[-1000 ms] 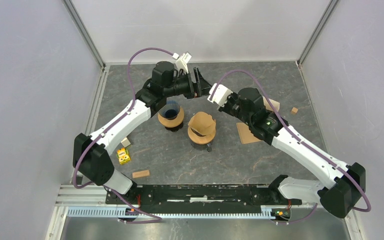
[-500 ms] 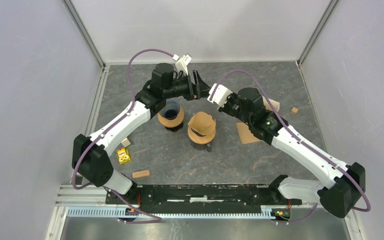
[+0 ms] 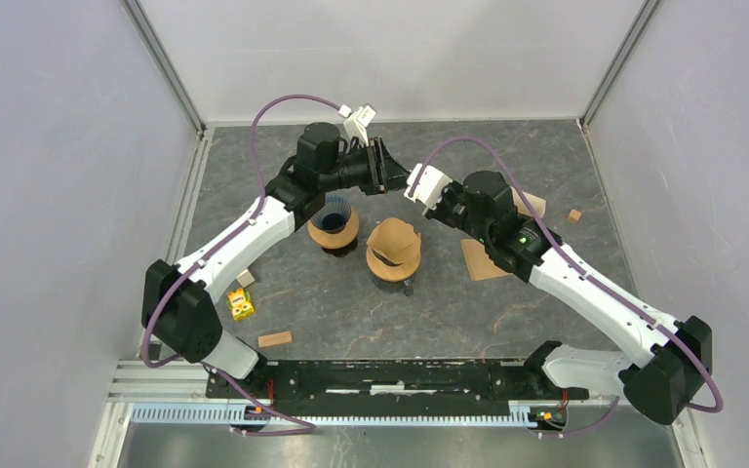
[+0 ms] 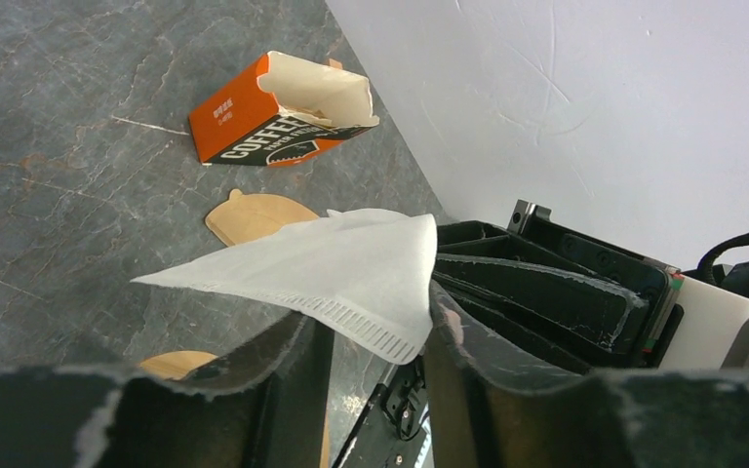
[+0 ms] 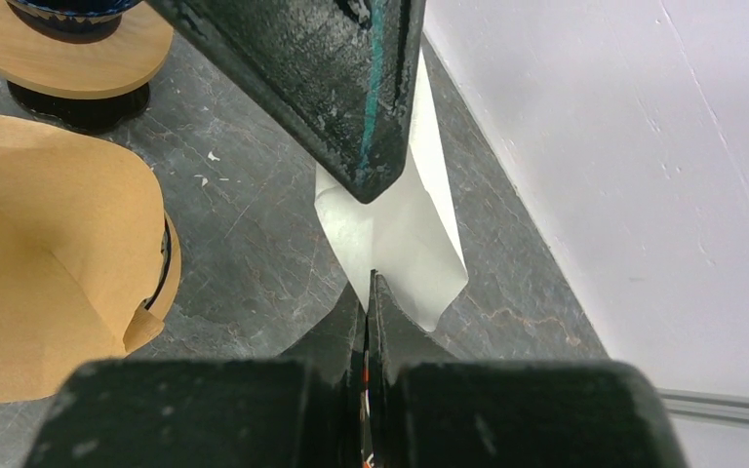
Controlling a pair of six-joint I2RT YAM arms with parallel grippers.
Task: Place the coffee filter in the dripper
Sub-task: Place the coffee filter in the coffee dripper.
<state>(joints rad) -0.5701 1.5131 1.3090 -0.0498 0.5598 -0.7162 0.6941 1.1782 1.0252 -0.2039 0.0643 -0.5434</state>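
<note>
White paper coffee filter hangs at twelve o'clock over the grey marbled table. I see the right gripper pinching its edge, jaws pressed together, and the left gripper straddling it, jaws spread.

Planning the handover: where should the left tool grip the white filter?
Take the white filter by its free end, coming from opposite the right tool, which pinches one edge. It is a flat sheet, so the left tool should straddle it and close on its faces.
</note>
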